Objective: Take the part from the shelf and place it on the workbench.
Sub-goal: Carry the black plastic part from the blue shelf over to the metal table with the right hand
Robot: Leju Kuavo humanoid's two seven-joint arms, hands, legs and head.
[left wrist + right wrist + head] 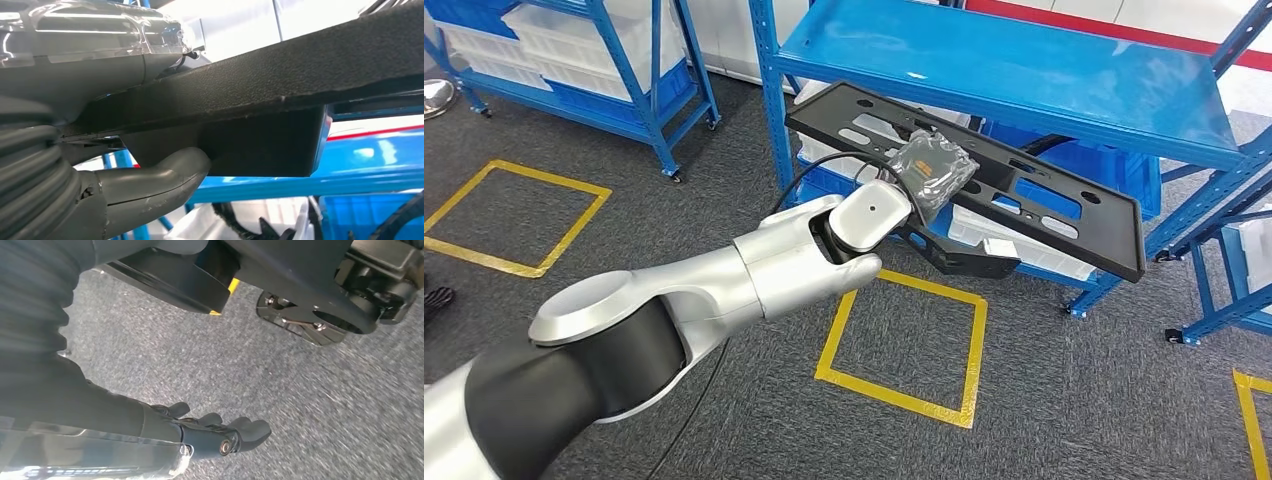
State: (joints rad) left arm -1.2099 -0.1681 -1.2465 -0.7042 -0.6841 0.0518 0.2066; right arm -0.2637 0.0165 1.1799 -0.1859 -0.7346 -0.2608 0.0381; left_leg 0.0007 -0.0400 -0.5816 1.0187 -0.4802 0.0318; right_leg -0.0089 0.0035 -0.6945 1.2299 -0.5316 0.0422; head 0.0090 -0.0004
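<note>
**Desk:** Head view first. What are you holding?

**Me:** From near to far: my left arm reaches forward, and my left hand (932, 172), in a clear plastic cover, grips the part (1034, 200), a long black frame with slots. It hangs in the air just in front of the blue shelf (1024, 70), clear of the deck, its long axis running from upper left down to the right, across my reach. My hand sits near the middle of its length.

**Desk:** How firm is the hold?

**Me:** In the left wrist view my thumb (170, 170) presses up under the frame while the covered hand lies over the top. I judge it a clamp, not a pinch.

**Desk:** The other hand?

**Me:** My right hand (220, 437) hangs over grey carpet, fingers loosely curled, holding nothing, well apart from the part.

**Desk:** Containers?

**Me:** White bins (1014, 235) sit on the lower shelf behind the frame; contents mostly hidden. More bins (574, 40) fill the far rack (659, 100).

**Desk:** Next?

**Me:** No tabletop in sight, so I'd expect to turn away first.
</note>
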